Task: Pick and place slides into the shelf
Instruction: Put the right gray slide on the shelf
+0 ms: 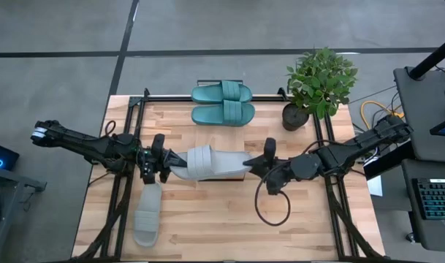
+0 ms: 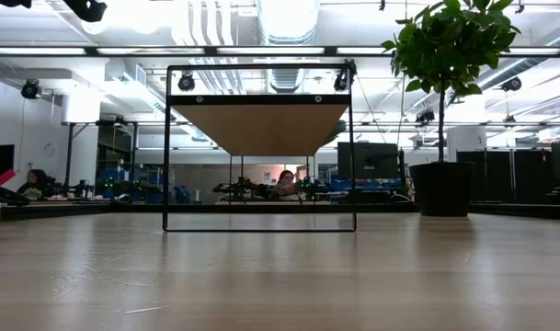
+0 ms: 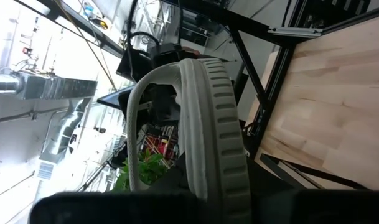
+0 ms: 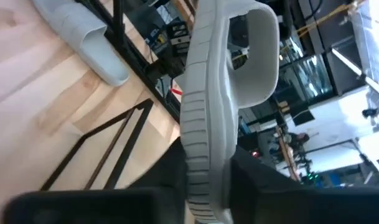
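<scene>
Tabletop (image 1: 280, 226) mid-area: grey slide (image 1: 207, 162) clamped between left claw (image 1: 162, 166), right claw (image 1: 253, 166); right grip seemingly closing.

Bright, even overhead light.
Glaring ceiling lamps (image 2: 284, 17) in the low view; blown-out windows and blurred near edges in both wrist views; soft shadows on the tabletop (image 1: 207, 219).

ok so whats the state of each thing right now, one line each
grey slide: lifted off the table, held at both ends
left hand: shut on one end of the grey slide
right hand: closing on its other end
second grey slide: lying flat on the table, untouched
teal slides: side by side on the shelf
shelf: upright at the table's far edge
potted plant: upright
</scene>
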`<state>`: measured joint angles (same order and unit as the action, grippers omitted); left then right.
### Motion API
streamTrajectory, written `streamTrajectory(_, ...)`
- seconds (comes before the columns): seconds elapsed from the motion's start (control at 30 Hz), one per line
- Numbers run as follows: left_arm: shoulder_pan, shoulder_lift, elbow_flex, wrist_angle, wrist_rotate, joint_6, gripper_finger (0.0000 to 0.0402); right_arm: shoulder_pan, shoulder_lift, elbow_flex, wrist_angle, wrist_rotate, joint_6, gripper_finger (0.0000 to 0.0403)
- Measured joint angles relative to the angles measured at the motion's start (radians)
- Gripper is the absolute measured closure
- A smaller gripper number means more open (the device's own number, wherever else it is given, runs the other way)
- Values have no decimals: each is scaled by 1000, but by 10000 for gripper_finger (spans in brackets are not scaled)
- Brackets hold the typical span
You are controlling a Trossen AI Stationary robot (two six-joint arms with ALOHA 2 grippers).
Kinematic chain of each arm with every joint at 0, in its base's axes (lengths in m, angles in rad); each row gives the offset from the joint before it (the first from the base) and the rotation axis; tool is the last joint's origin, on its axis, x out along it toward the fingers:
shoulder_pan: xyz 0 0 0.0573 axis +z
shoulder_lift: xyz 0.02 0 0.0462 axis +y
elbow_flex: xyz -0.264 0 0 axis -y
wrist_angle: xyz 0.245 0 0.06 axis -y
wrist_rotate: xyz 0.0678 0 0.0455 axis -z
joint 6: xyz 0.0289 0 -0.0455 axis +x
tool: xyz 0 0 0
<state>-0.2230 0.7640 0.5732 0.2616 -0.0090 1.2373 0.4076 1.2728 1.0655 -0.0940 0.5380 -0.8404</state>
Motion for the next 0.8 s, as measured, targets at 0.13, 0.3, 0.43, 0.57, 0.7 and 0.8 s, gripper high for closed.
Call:
streamTrajectory(0.13, 0, -9, -1, 1, -1, -1, 390, 0, 0, -7, 7, 2, -32, 362)
streamTrajectory(0.3, 0, -24, 2, 26, -24, -105, 356, -15, 0, -22, 41, 5, -35, 362)
streamTrajectory(0.43, 1, -38, 8, 40, -93, -200, 300, -36, 0, -31, 43, 5, -49, 362)
streamTrajectory(0.57, 1, -69, 8, 30, -167, -280, 254, -59, 0, -43, 47, 7, -55, 362)
streamTrajectory(0.7, 1, -113, 10, -22, -193, -379, 221, -68, -2, -54, 44, 36, -71, 362)
streamTrajectory(0.8, 0, -152, 18, -63, -191, -445, 208, -68, -2, -60, 43, 66, -91, 362)
